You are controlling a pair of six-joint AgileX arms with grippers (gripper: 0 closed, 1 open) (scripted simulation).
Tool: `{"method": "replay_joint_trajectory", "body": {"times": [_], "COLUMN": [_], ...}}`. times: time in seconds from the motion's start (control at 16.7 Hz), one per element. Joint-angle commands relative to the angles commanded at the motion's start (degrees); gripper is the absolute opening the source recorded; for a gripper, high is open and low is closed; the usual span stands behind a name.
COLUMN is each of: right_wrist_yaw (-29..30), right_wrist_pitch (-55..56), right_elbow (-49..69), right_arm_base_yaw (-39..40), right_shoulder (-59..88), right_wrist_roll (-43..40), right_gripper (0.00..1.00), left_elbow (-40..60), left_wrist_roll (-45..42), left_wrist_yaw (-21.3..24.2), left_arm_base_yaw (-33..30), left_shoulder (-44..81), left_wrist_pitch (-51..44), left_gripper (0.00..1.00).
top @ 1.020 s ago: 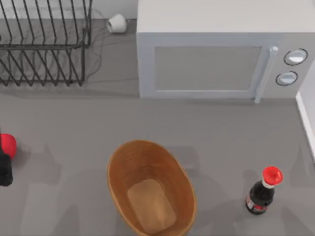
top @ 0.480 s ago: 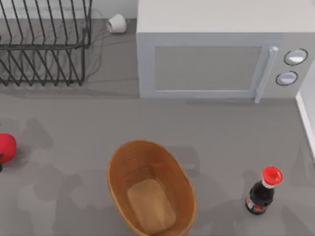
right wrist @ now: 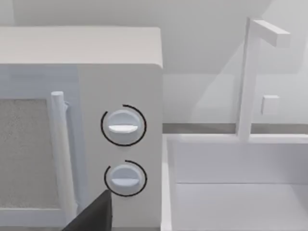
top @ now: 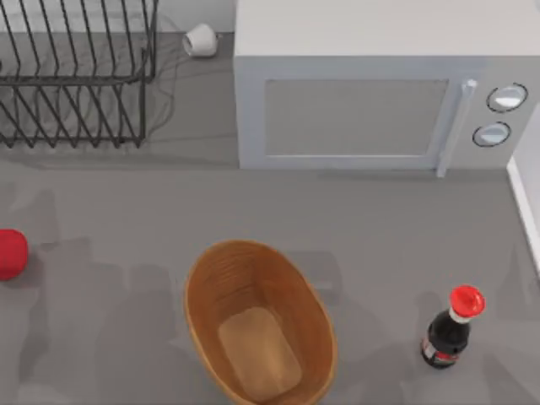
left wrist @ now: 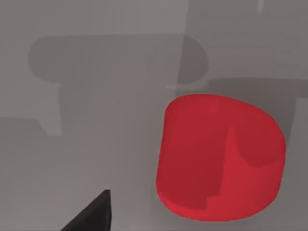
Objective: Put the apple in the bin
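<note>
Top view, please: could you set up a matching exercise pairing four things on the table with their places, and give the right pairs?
Things:
1. apple
2. bin
3. bottle
4. wire rack

Places:
A. far left corner of the table
B. near edge, about the middle
C. left edge, resting on the table
D. near right, standing upright

Pairs: 1-C, 2-B, 3-D, 4-A
</note>
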State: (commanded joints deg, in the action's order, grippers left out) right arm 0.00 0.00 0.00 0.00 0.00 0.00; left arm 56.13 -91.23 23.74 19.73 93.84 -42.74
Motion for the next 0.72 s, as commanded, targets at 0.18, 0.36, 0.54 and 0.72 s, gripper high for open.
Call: {"method": "replay_joint_trajectory", "body": {"times": [0.18,0.36,0.54,0.72], "right_wrist_yaw": [0.0,0.0,0.0,0.0], "right_wrist_pitch": [0.0,0.0,0.0,0.0], "right_elbow": [0.0,0.0,0.0,0.0], "right_arm_base_yaw": [0.0,0.0,0.0,0.0], "right_shoulder": [0.0,0.0,0.0,0.0], "right_wrist_roll": [0.0,0.0,0.0,0.0], "right_gripper": [1.0,1.0,1.0,1.0], "left_elbow": [3.1,3.4,3.1,1.8], "left_wrist_roll": [-4.5,-4.8,-4.7,-3.2], "left_wrist_yaw": [1.2,1.3,1.2,1.2], "left_arm_base_yaw": [1.0,1.1,0.7,-0.5], "left_shoulder": [4.4,4.7,4.7,7.0], "left_wrist_pitch": [-1.9,-2.0,-1.7,2.3], "left_gripper": [1.0,1.0,1.0,1.0]}}
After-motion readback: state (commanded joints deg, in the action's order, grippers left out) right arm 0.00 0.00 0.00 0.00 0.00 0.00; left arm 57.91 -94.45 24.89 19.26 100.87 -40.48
